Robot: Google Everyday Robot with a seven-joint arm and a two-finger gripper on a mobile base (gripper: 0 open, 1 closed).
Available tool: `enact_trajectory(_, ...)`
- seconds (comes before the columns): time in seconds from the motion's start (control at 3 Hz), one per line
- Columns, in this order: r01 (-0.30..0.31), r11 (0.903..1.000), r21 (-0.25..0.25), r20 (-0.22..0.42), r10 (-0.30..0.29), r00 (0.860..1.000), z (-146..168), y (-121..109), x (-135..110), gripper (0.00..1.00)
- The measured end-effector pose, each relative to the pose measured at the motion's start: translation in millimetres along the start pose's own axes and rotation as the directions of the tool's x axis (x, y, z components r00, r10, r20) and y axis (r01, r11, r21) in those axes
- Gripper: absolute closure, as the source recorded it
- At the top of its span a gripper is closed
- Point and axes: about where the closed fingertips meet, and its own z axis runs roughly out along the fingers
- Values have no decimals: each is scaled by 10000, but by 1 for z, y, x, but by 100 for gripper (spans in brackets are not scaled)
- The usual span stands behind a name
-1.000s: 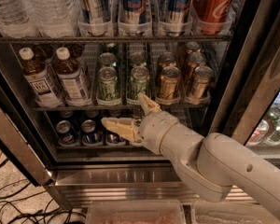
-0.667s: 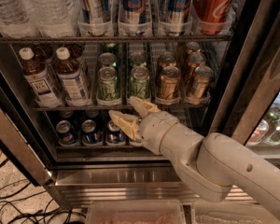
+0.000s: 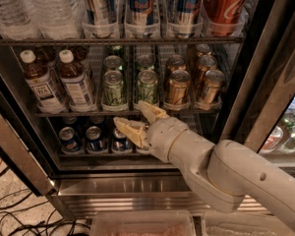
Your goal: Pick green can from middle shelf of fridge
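Two pale green cans stand at the front of the middle shelf [image 3: 88, 114] of the fridge [image 3: 265, 82], the left one [image 3: 113, 89] and the right one [image 3: 147, 87], with more green cans behind them. My gripper [image 3: 132, 114] is open and empty. It sits just below the shelf's front edge, under the gap between the two front green cans. One cream finger [image 3: 150, 111] points up toward the right green can, the other finger [image 3: 126, 130] lies lower left. My arm [image 3: 221, 171] reaches in from the lower right.
Gold-bronze cans [image 3: 178, 86] stand right of the green ones and brown bottles [image 3: 41, 82] to the left. Blue cans [image 3: 95, 138] line the bottom shelf behind my gripper. Tall cans and water bottles fill the top shelf [image 3: 137, 14]. Dark door edge [image 3: 19, 156] at lower left.
My gripper has closed partway but stayed in the same place. The cans have not moved.
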Motion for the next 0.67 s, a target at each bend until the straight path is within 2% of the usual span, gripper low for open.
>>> enact_trajectory(0.67, 235, 9997, -59, -200, -236, 9995, 20, -13, -7, 35)
